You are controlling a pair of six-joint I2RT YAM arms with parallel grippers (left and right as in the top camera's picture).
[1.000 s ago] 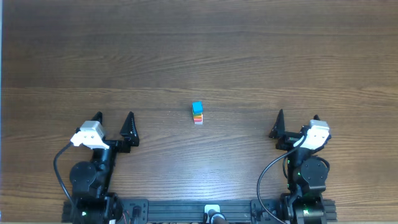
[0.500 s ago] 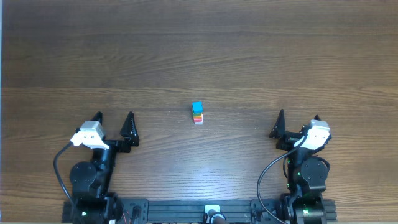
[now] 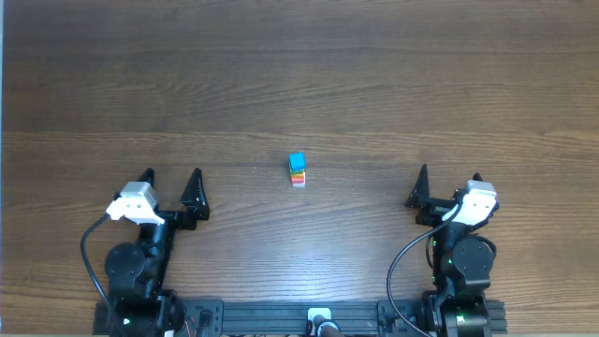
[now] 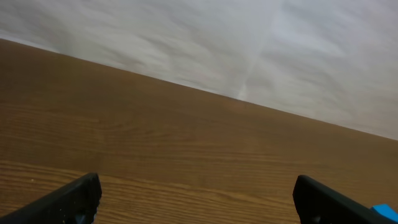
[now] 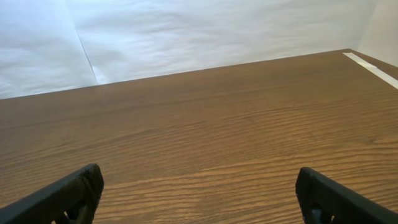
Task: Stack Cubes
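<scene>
Since the cube stack [image 3: 298,172] stands with the blue cube [image 3: 297,161] topmost, stacking looks done, the left gripper [image 3: 171,174] and right gripper [image 3: 448,173] flanking it well apart, both wide open and empty.

Under the small blue cube [image 3: 297,162], the lower cubes [image 3: 299,178] are too small to count; the left wrist view cuts off a blue corner [image 4: 384,210]

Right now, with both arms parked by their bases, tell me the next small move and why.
Probably none: I'd leave both arms where they are. The cube stack stands mid-table with the blue cube on top, every cube I can see is in it, and the left gripper and right gripper sit open, empty, apart from it.
</scene>
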